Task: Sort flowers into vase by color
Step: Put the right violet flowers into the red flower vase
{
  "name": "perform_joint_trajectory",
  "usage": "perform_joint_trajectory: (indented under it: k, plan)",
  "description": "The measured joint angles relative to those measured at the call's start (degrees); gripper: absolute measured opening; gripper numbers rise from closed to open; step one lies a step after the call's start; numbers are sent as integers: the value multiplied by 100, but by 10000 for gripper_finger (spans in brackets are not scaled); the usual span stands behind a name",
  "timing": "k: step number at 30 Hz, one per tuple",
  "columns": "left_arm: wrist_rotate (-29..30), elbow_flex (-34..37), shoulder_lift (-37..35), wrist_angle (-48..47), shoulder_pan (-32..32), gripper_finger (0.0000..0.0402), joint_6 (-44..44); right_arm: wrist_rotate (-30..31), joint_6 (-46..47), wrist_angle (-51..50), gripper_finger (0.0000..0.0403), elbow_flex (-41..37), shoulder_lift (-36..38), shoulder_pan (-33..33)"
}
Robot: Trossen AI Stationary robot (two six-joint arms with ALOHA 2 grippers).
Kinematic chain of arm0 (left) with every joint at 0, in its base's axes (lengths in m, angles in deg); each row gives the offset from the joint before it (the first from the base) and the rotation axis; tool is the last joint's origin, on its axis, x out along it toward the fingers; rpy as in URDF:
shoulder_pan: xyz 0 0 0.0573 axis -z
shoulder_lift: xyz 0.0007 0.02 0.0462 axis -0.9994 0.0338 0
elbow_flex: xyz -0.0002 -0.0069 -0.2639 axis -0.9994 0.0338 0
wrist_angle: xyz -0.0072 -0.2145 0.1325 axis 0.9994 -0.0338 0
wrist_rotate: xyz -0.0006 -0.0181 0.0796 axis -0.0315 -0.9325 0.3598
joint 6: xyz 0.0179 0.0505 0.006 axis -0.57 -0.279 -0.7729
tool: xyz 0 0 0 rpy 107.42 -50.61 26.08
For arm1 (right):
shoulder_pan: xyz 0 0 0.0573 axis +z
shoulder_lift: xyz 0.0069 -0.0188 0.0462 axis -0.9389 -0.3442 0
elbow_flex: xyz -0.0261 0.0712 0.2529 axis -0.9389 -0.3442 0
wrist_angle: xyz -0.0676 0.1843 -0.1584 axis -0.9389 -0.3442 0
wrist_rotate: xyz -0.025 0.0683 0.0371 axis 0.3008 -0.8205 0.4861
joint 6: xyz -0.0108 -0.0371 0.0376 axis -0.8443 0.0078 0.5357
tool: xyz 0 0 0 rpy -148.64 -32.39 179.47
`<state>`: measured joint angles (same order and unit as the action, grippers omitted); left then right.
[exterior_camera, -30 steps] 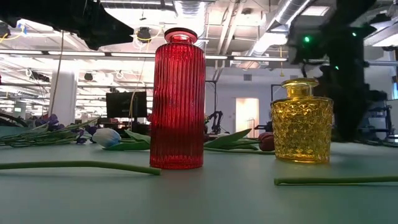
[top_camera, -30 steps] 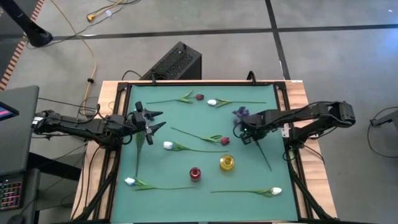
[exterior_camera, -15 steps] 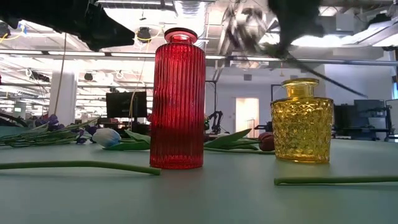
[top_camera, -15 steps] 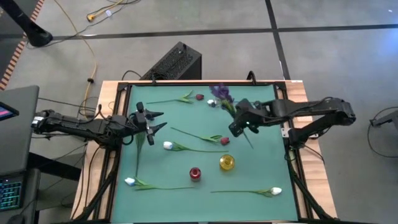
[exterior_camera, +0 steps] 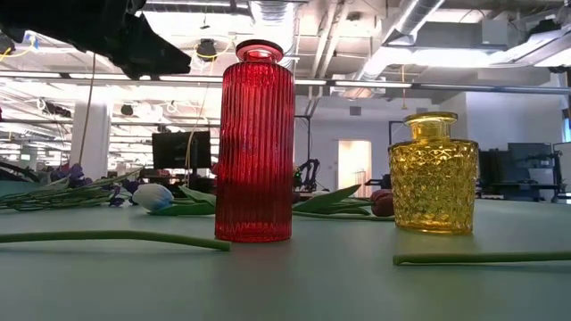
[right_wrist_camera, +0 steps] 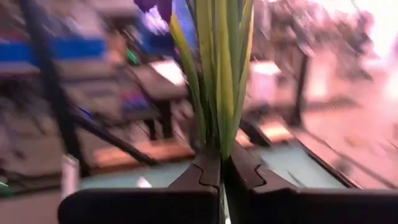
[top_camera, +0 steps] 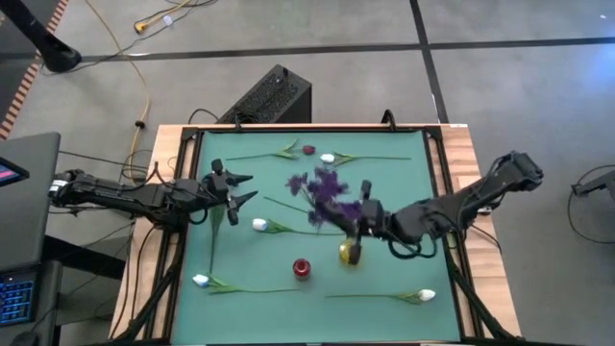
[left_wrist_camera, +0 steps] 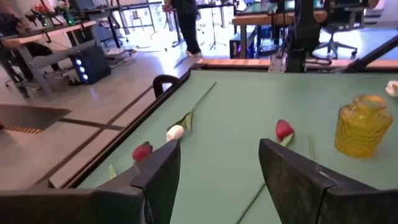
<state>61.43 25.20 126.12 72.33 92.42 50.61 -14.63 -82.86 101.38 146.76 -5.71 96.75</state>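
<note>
My right gripper (top_camera: 370, 216) hangs above the table's middle, just beyond the yellow vase (top_camera: 351, 252), and is shut on a purple flower (top_camera: 322, 192). The red vase (top_camera: 302, 268) stands upright to the left of the yellow one. White flowers (top_camera: 259, 225) and maroon flowers (top_camera: 347, 218) lie flat on the green mat. At the mat's left side my left gripper (top_camera: 235, 189) is open with nothing between its fingers (left_wrist_camera: 163, 176). The low view shows both vases, red (exterior_camera: 256, 143) and yellow (exterior_camera: 433, 174), but not the purple flower. My right gripper pinches the purple flower's green stem and leaves (right_wrist_camera: 219, 140) between its two shut fingers (right_wrist_camera: 202, 171). The fingers reach about level, from the table's right side. The flower is lifted clear of the table, and its bloom (top_camera: 325, 187) stands out beyond the fingertips toward the table's left.
More flowers lie near the far edge (top_camera: 328, 159), at the near left (top_camera: 200, 281) and at the near right (top_camera: 427, 296). A long stem (exterior_camera: 116, 237) lies in front of the red vase. A black frame (top_camera: 192, 135) rims the mat.
My right gripper has risen from the mat's right side with the purple flower, tipped from pointing down to about level, and swung toward the table's middle and near edge, ending beside the yellow vase. The flower has come clear of the mat, its bloom sweeping leftward.
</note>
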Motion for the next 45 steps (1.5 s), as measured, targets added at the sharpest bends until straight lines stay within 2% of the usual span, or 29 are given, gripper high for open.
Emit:
perform_joint_trajectory:
  k: [3,6,16,27,33,45]
  plan:
    - [0,0,0,-12,-1,208,-54,-318,-80,903,27,-225,-351,110]
    - [-3,0,2,-52,-1,208,65,-341,-7,1402,30,-294,-728,217]
    - [-15,2,0,-571,1,208,557,-307,-38,2099,30,-283,-1226,497]
    - [-53,190,2,-678,16,208,818,-155,-38,1984,31,-283,-1329,445]
    - [-57,223,-2,-573,16,208,823,-155,111,1585,28,-283,-1329,446]
    - [-66,223,-2,-598,16,208,1065,-255,360,998,60,-309,-1437,156]
